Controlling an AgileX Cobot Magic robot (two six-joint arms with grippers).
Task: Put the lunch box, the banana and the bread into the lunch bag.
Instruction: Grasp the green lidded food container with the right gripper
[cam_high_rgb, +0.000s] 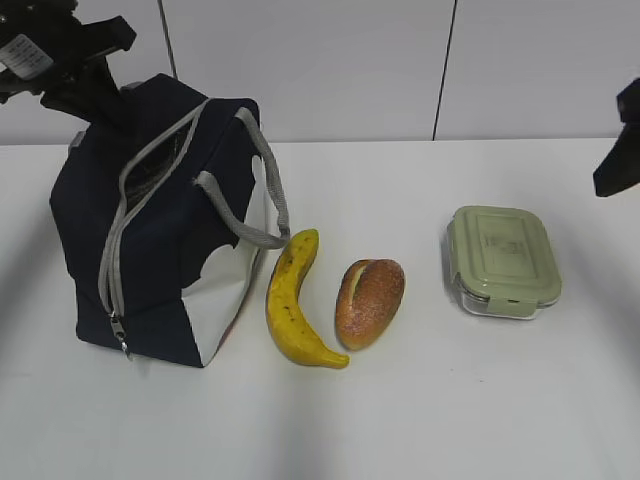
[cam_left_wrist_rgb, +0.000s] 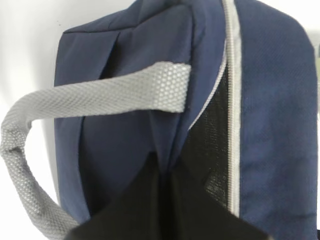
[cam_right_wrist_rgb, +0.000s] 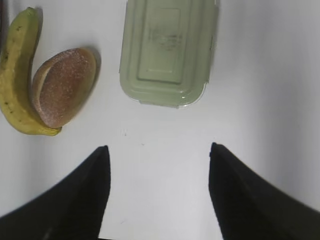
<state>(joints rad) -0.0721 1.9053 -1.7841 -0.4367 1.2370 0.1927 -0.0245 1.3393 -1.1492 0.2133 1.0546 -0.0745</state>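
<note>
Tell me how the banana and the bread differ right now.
The banana is yellow, long and curved; the bread is golden-brown, shorter and oval. The banana lies nearer the lunch bag, the bread nearer the lunch box. Both lie on the table, not yet bagged.

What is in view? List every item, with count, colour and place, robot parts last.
bag: one, navy with a white lower panel and grey handles, left side of the table, zipper partly open.
banana: one, yellow with brown speckles, lying just right of the bag.
bread: one, golden-brown roll, right of the banana, close against it.
lunch box: one, clear with a sage-green lid shut, right side of the table, apart from the bread.
table: one, white, under everything.
left gripper: one, black, shut, at the bag's top by the zipper opening.
right gripper: one, black, open and empty, above bare table near the lunch box.
</note>
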